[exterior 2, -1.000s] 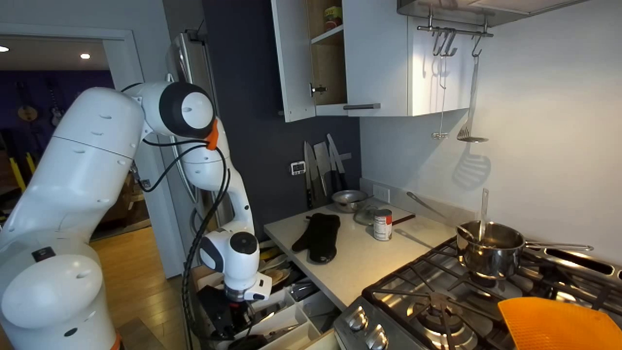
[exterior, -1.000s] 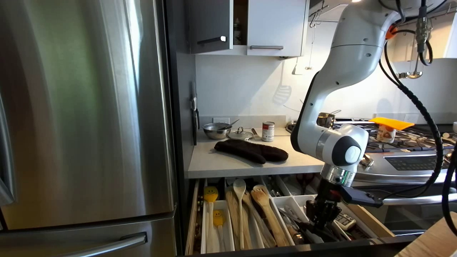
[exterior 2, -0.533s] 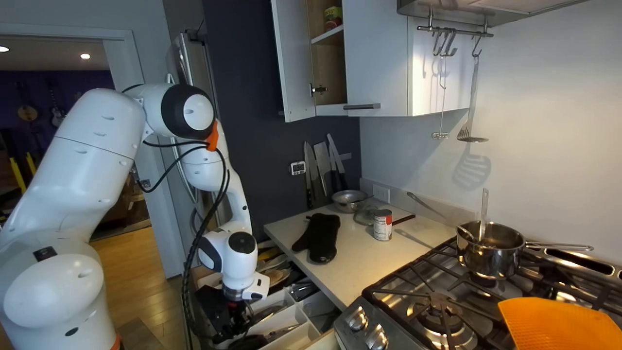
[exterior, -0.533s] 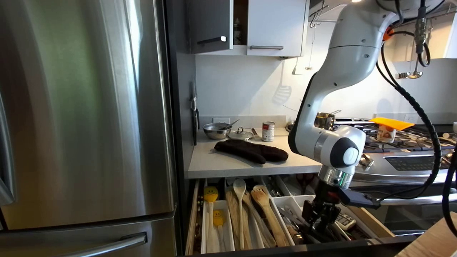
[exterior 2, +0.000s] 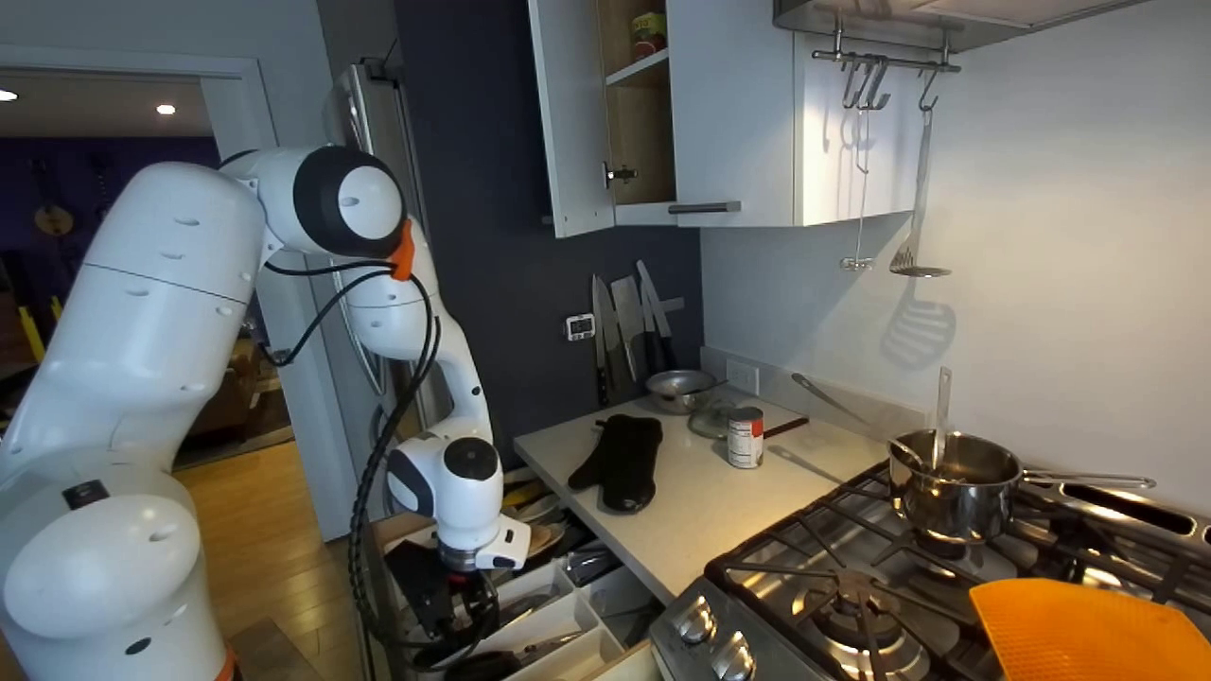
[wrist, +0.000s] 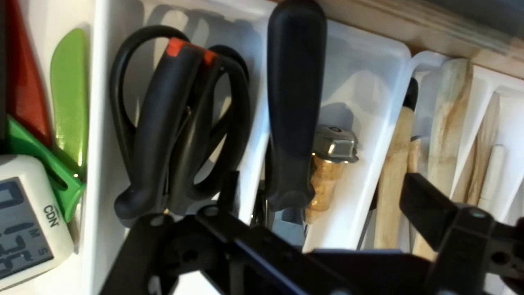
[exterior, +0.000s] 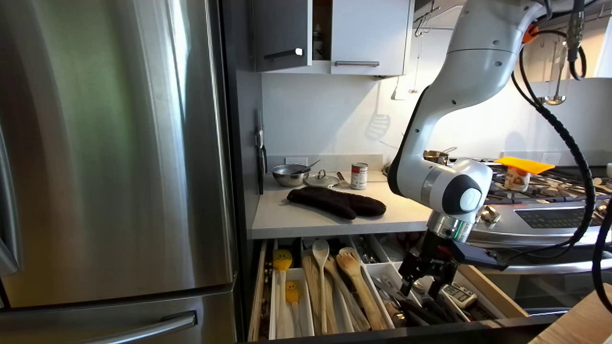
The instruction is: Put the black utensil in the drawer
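Note:
The drawer (exterior: 497, 292) stands pulled out below the counter, with pale wooden sides and white divided trays. In the wrist view the black utensil (wrist: 297, 102) shows as a thick black handle in a compartment beside a corkscrew-like tool with a metal top; its lower end is partly hidden behind my gripper. My gripper (wrist: 327, 196) is open, its fingers wide apart, and holds nothing. In an exterior view the gripper (exterior: 420, 290) hangs just over the drawer's right-hand compartments. Dark items under it are hard to tell apart there.
Black-handled scissors (wrist: 180, 123) and a white timer (wrist: 24, 221) lie in neighbouring compartments. Wooden spoons (exterior: 356, 272) fill the trays on the other side. The counter edge (exterior: 334, 231) overhangs the drawer's back. Beside it is the stove with a pot (exterior 2: 956, 487).
The gripper was partly open low in the drawer among the dark items. Its jaws have spread apart, and the arm has lifted a little. The black utensil stays in the drawer.

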You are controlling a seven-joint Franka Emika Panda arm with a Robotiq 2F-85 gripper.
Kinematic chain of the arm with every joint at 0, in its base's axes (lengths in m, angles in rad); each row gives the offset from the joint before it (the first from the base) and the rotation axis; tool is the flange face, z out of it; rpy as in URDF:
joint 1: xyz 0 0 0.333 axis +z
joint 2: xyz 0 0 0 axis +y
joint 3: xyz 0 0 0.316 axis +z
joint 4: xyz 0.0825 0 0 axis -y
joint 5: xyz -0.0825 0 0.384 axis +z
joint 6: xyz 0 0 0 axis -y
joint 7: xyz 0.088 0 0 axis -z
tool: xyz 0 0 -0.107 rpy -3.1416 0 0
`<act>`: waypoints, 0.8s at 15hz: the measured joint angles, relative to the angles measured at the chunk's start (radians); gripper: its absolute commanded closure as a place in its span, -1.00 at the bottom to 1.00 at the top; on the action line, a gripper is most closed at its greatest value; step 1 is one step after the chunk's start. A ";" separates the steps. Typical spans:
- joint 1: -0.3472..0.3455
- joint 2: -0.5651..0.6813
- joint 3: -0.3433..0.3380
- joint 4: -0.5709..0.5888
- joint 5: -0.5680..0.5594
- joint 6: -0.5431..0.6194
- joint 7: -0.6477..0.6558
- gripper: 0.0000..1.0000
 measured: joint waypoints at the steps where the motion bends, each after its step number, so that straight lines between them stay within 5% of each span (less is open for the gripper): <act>1: -0.001 -0.016 -0.001 -0.011 -0.001 0.007 0.014 -0.99; 12: -0.048 -0.313 -0.066 -0.189 -0.182 0.048 0.269 -1.00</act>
